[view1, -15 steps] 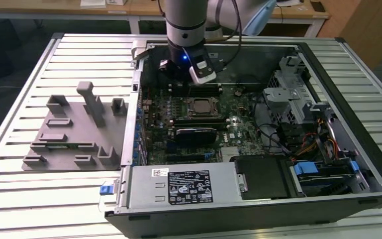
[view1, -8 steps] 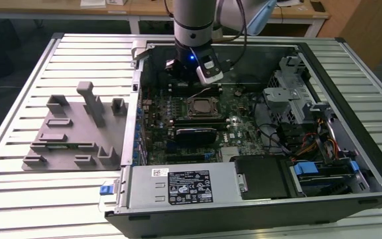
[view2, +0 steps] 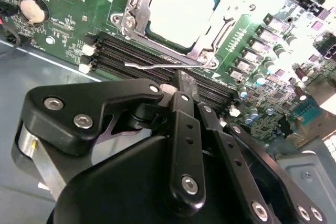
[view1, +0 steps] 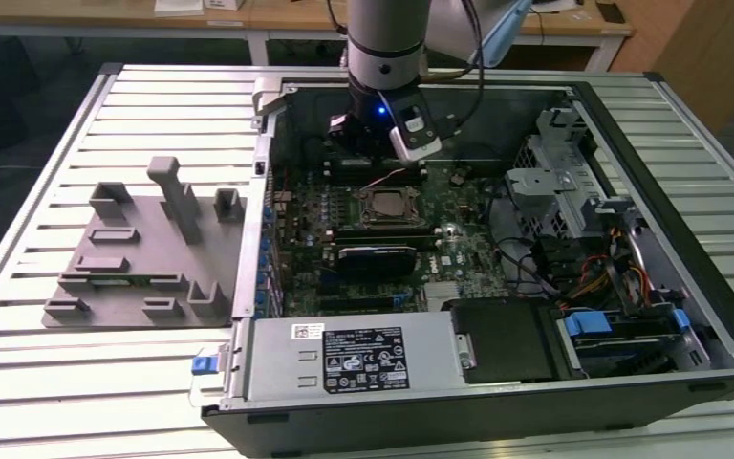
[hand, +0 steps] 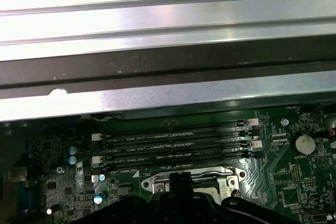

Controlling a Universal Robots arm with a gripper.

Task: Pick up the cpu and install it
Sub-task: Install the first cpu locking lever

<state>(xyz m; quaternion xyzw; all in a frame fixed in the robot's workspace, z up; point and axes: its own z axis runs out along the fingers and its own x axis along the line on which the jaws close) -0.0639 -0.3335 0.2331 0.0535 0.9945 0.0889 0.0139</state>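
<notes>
At the exterior view's left a grey moulded-plastic fixture (view1: 138, 258) of slots and posts lies on the ribbed metal surface (view1: 35, 382); to its right, inside the open black computer case (view1: 724, 325), the small square cpu (view1: 389, 203), silver-grey lid up, sits flat in the steel-framed socket of the green motherboard (view1: 469, 253). The black gripper (view2: 177, 80) hangs just beyond it over dark memory slots (hand: 173, 148), fingers (view2: 182, 108) drawn together on nothing, near a thin bent wire lever (view2: 157, 65). Placing looks done and securing seems in hand, which calls for a light, exact touch on that springy wire.
</notes>
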